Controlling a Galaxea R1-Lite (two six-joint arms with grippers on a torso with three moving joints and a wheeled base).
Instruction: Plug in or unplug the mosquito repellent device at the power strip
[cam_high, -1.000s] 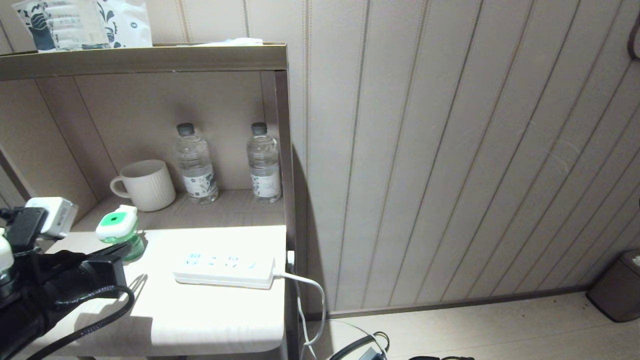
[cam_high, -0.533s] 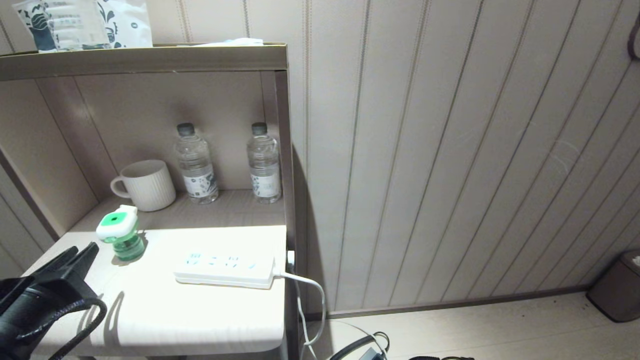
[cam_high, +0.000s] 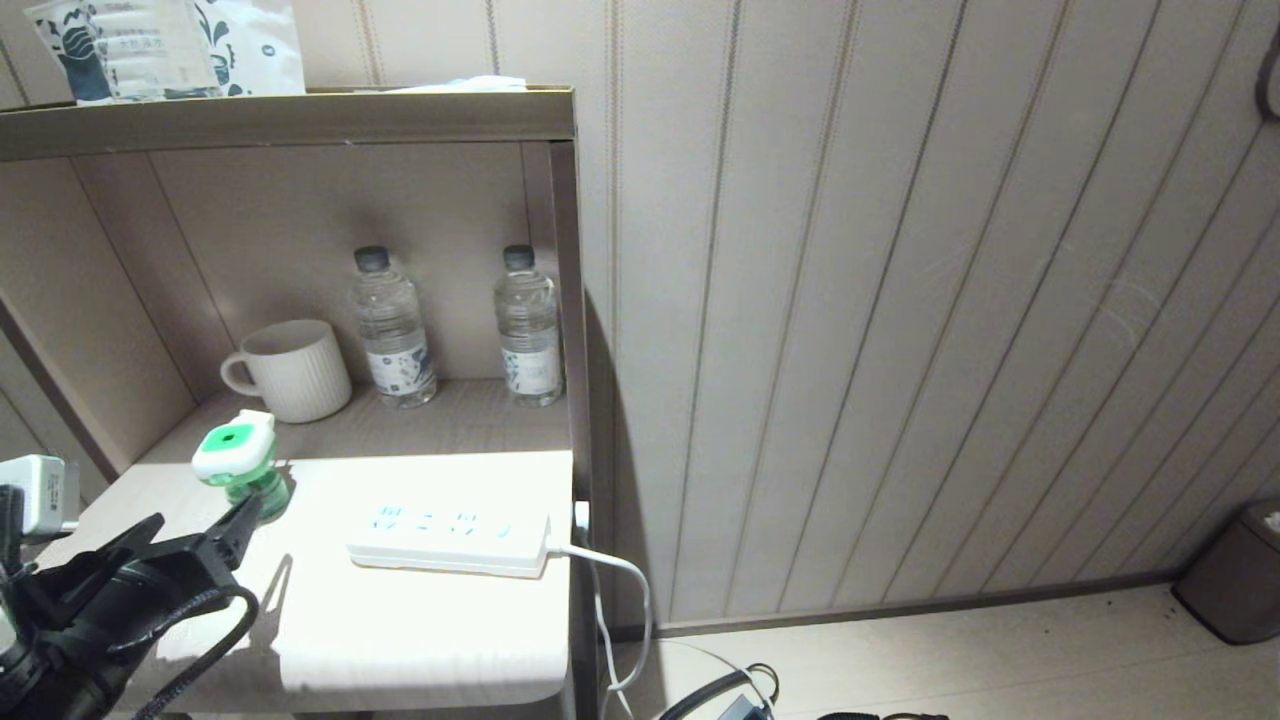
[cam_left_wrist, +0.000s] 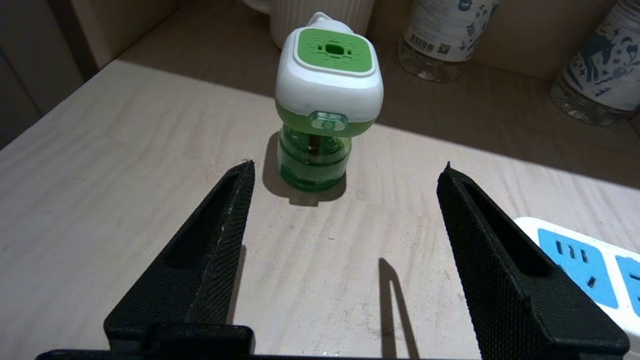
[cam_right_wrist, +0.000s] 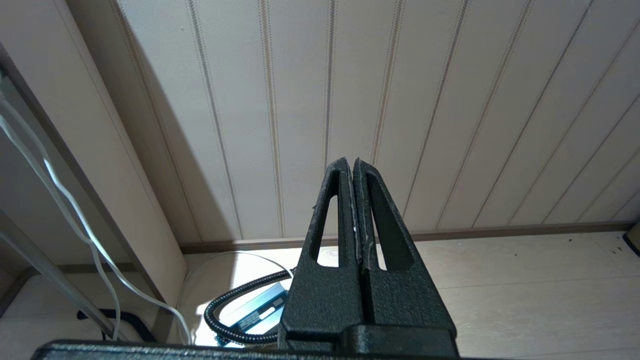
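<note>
My left gripper (cam_left_wrist: 345, 167), fingers wide, faces the unplugged green-bottled, white-capped mosquito repellent device (cam_left_wrist: 325, 100) at twelve o'clock; grasping and plugging into the flat white power strip (cam_high: 450, 535) remain.

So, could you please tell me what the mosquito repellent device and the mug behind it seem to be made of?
The mosquito repellent device looks like plastic: a glossy white cap with a matte green vented top, over a translucent green bottle whose inner wick shows through. The mug looks like ceramic, though that is less certain: an opaque cream body with fine vertical ribs and a dull, matte finish.
</note>
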